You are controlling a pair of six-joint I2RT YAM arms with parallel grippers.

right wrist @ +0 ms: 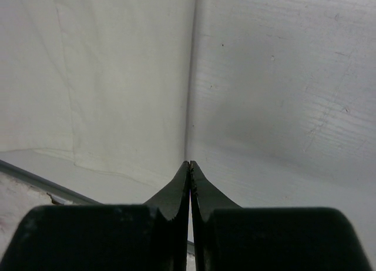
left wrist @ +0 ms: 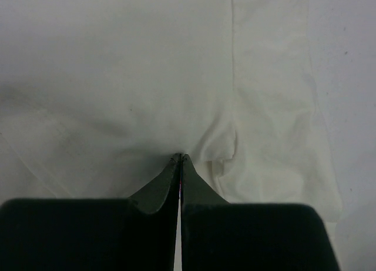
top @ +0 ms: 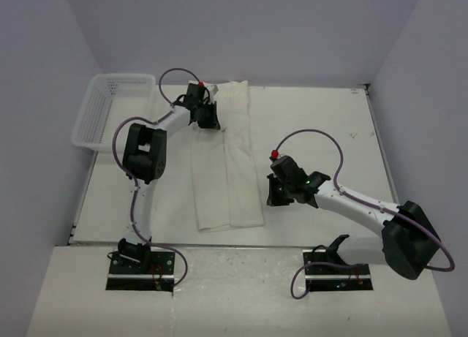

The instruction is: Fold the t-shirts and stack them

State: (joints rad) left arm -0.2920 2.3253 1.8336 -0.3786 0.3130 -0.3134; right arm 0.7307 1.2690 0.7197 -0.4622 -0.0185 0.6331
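Left arm (top: 146,150) and right arm (top: 358,205), closest to the overhead lens, reach over the table (top: 322,118), where the t-shirt (top: 227,176) lies folded into a long strip down the middle. The likely step is a crosswise fold, so each pinch should catch every layer and both should lift together, keeping the strip untwisted. Left gripper (left wrist: 180,159) is clamped on puckered cloth at the far end. Right gripper (right wrist: 189,164) is closed at the strip's right edge, its hold uncertain.
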